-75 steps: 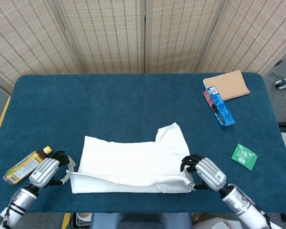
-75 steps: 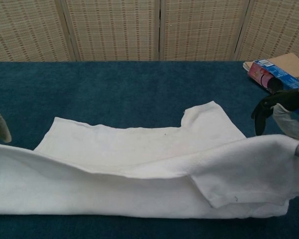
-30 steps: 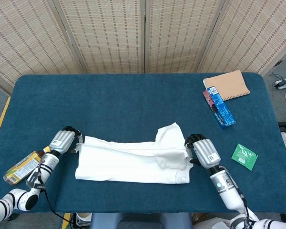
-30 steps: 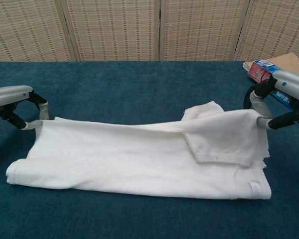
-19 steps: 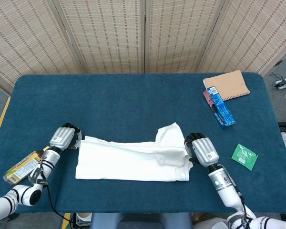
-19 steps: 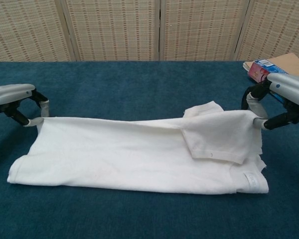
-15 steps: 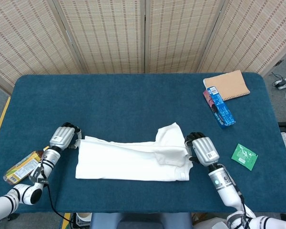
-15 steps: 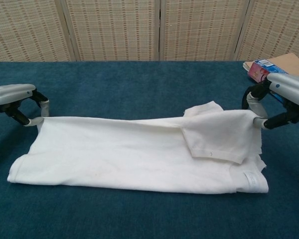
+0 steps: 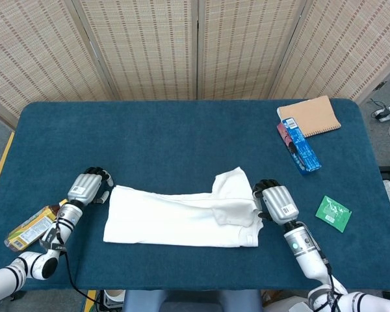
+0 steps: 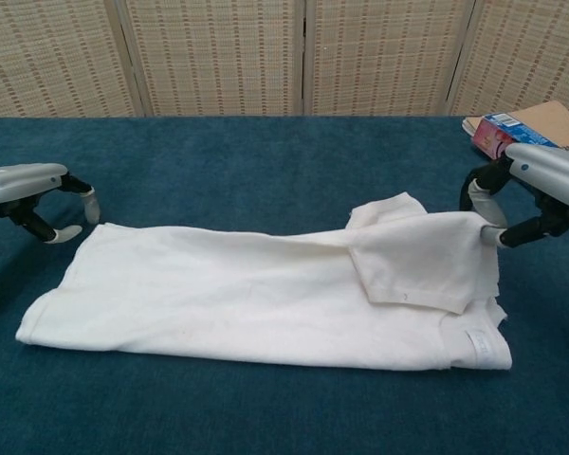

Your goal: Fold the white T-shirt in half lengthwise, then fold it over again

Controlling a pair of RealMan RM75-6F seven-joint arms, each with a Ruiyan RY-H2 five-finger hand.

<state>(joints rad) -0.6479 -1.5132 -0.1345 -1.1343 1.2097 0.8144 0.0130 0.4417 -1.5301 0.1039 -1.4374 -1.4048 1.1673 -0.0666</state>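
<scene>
while the shirt [image 10: 266,294] lies doubled lengthwise between your two hands, treat the first fold as laid and use this moment to let go cleanly. your left hand [image 10: 33,201] sits just off the shirt's far left corner with its fingers apart and nothing in them; the cloth edge is just beside its fingertips, not touching. your right hand [image 10: 536,194] is at the other end, and its finger and thumb look pinched on the shirt's corner, where the sleeve [image 10: 422,261] is turned over on top.

part those fingers without lifting or dragging, or the sleeve flap will likely shift and spoil the edge. the other sleeve pokes out past the top layer's edge just inside your right hand, so judge whether it needs tucking before you go on.

for the second fold, pick matching corners at one end, one hand each, and carry them level toward the other end so the layers stay stacked. keep your left hand clear of the bottle [image 9: 36,227] lying just outside and behind it. the notebook [image 9: 309,117], box [image 9: 299,146] and green packet [image 9: 333,213] lie outside your right hand, well apart from the cloth.
</scene>
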